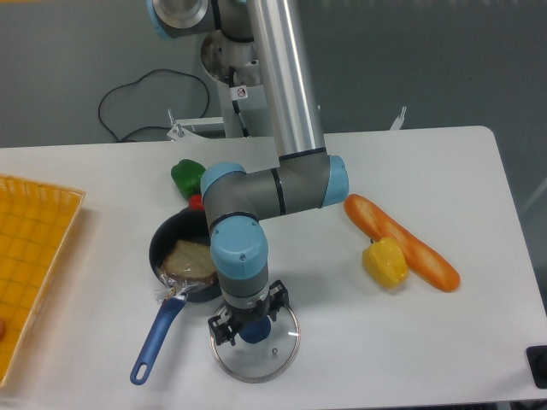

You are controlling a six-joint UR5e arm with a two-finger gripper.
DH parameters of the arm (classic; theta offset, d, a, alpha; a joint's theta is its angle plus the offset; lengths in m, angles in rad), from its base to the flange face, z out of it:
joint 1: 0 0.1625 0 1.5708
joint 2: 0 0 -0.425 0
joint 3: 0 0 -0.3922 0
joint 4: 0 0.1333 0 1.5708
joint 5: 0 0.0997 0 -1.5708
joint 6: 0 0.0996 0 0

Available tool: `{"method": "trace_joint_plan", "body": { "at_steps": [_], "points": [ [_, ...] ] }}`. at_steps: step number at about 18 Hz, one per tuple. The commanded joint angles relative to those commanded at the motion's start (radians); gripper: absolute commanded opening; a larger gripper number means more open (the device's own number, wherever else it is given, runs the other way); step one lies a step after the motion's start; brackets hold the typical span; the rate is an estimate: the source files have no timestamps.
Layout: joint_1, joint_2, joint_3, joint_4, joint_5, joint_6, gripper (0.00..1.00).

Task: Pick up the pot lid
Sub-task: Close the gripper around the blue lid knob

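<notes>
Jaws apart: their fingers (pixel 223 330) stand on opposite sides of the blue knob (pixel 255 330), seemingly with nothing clenched. The glass lid (pixel 258 367) lies flat on the counter (pixel 410 350), near its front edge and just beside the black pan (pixel 160 243).

Nearest risk first: a nudge towards the camera, from closing off-centre, could slide the lid to that edge. The knob looks round and smooth, so a shallow or one-sided pinch might let it squirt out or tip the lid; closing too high would catch only its top. Going too low could press the tips onto the glass. Farther back, the lid's rim sits close enough to the pan that a slanted lift might scrape or snag it, and a sideways swing might knock the blue handle (pixel 156 342).

As for what can't be read, the front view doesn't settle how low the tips are, or whether either touches the knob. Clear glass makes the lid's back rim faint, and I can't tell if it meets the pan. Behind, the gripper body (pixel 241 248) covers part of the pan, whose brown contents (pixel 190 261) I can't name. The red item (pixel 197 202) beyond is partly hidden, and the arm leaves the top of the view.
</notes>
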Motion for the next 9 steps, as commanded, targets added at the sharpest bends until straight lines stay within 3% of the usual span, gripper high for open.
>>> {"method": "trace_joint_plan", "body": {
  "at_steps": [9],
  "points": [
    [0.003, 0.003, 0.002, 0.0, 0.0, 0.0, 0.89]
  ]
}}
